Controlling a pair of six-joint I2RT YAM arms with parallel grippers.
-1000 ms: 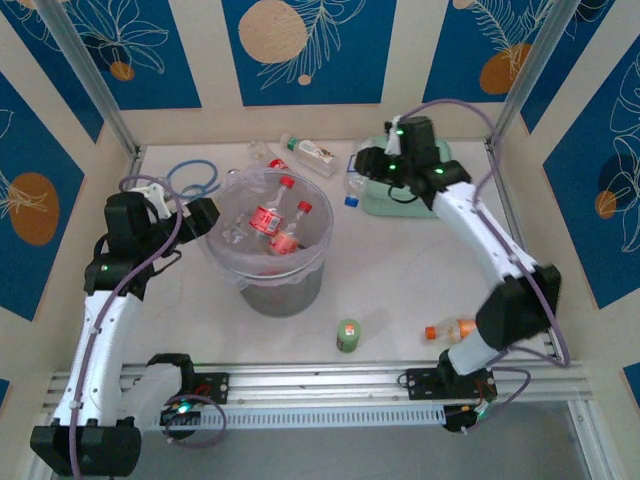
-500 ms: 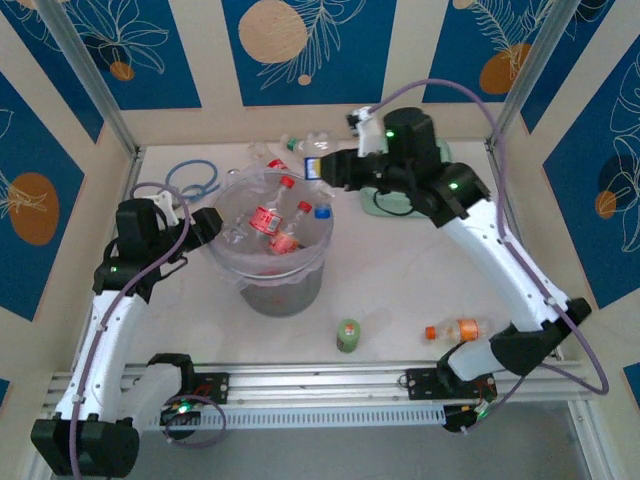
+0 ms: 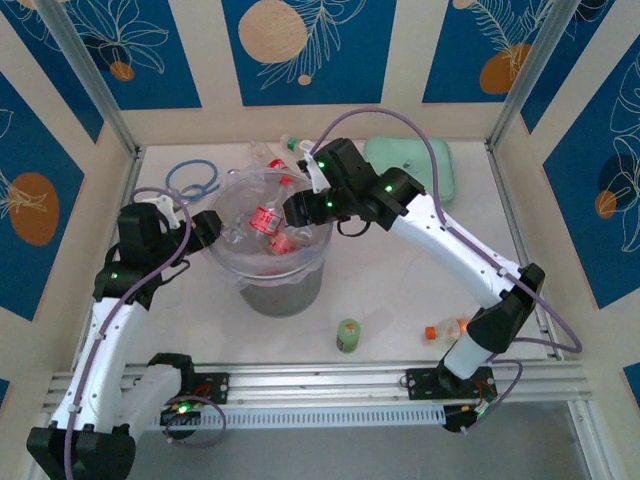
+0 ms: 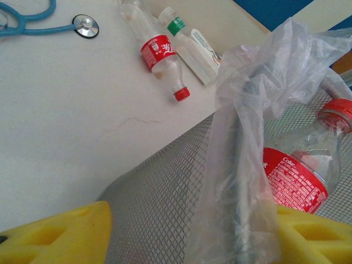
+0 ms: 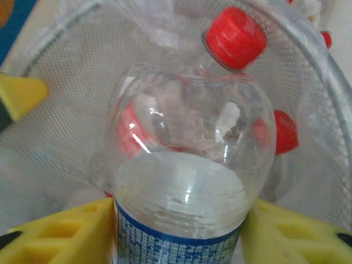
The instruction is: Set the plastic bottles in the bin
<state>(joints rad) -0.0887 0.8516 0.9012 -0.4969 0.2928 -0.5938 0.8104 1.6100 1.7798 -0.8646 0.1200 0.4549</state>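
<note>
Right gripper (image 5: 179, 223) over the bin (image 3: 285, 292) mid-frame, blue-labelled bottle (image 5: 187, 165) between its fingers; clamped or let go, can't tell. Left gripper (image 4: 187, 239) released, straddling the bin rim and bag (image 4: 247, 110). Green-labelled bottle (image 3: 348, 335) and orange bottle (image 3: 445, 329) low in frame, red-capped bottles (image 3: 268, 220) inside bin, red-labelled bottle (image 4: 162, 58) on table (image 3: 400, 270) behind it.

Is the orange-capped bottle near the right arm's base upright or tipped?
Tipped: the orange-capped bottle lies on its side, cap pointing left.

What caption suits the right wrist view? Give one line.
Right gripper flanks a blue-labelled bottle over the bin.
</note>
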